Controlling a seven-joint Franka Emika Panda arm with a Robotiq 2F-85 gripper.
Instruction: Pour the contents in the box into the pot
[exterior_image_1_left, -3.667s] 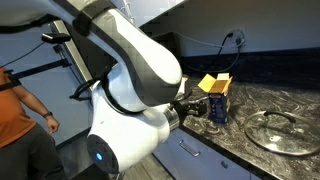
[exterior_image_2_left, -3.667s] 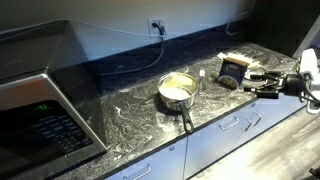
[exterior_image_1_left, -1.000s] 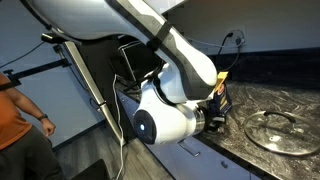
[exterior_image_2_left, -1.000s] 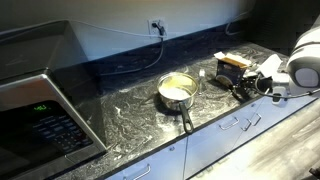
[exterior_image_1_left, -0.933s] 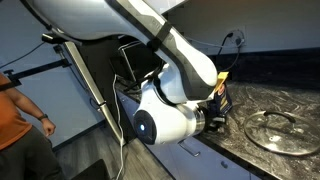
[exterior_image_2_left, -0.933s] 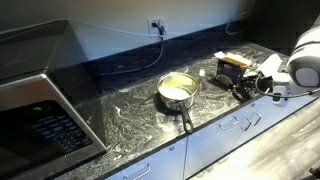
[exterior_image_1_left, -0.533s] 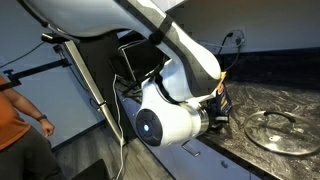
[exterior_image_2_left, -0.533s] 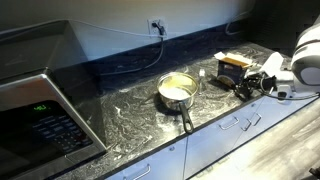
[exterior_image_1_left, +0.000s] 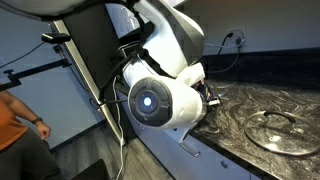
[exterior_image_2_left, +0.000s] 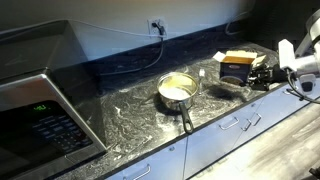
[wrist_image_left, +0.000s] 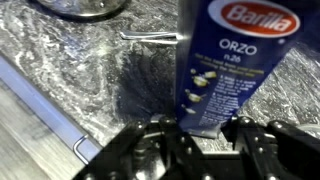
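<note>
The black gripper (wrist_image_left: 200, 133) pinches the dark blue cardboard box (wrist_image_left: 235, 70) upright, presumably against spilling, well apart from the round silver pot (exterior_image_2_left: 177, 90).

I work in a kitchen: a microwave (exterior_image_2_left: 40, 122) stands on the dark stone counter (exterior_image_2_left: 125, 105), with drawers (exterior_image_2_left: 226, 130) under that counter.

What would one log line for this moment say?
gripper: around box, holding it | box: upright above counter | pot: apart from box
</note>
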